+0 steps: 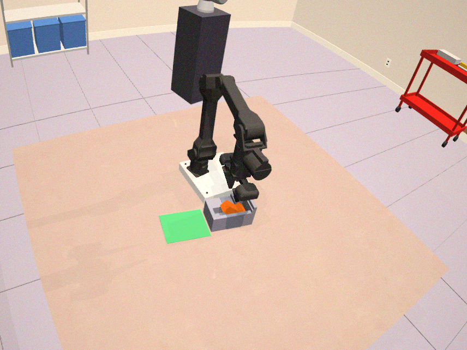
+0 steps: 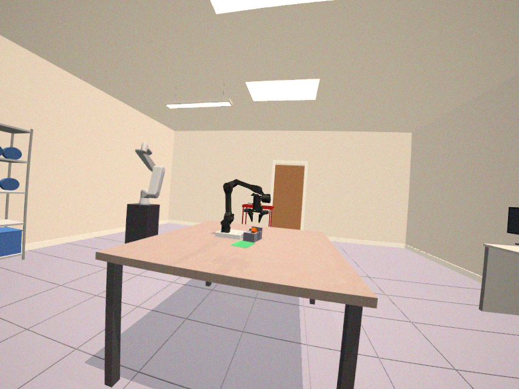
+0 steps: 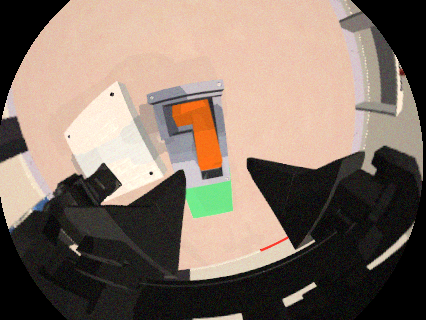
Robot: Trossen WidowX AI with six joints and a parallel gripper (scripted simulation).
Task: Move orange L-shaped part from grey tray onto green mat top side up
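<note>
– Start at the black parallel-jaw gripper [image 1: 233,193] [image 2: 255,221] [image 3: 216,168]. Pinching anything?

– No, nothing. Spread well apart at the tips, and hanging above the tray, pointing downward.

– Touching the orange L-shaped part [image 1: 232,207] [image 2: 254,229] [image 3: 206,135] at all?

– No, held clear above. Look lower for that: lying in the grey rectangular tray [image 1: 222,223] [image 2: 248,237] [image 3: 185,92], over its pocket.

– Flush or tipped?

– Tipped, judging from the top view. Raised at the straight end, nearest the mat, and lower at the L-shaped end. Showing above the near wall in the exterior view, too (rather small there).

– And beyond the tray?

– See the flat green rectangular mat [image 1: 184,226] [image 2: 243,243] [image 3: 210,199], just beside the tray. Bearing no orange part.

– Other side?

– Find the white flat base plate [image 1: 199,184] [image 2: 229,234] [image 3: 112,137] next to the tray, bolted at its corners. Then follow the black jointed arm [image 1: 207,120] [image 2: 228,200] up from there, bent over at the top and down again to the jaws.

– Resting on what?

– On a pinkish-tan rectangular table [image 1: 282,263] [image 2: 251,263] [image 3: 280,75]. Farther off, notice the red metal cart [image 1: 433,109] [image 2: 257,206] and the brown door [image 2: 289,196], well apart from the tray
</note>
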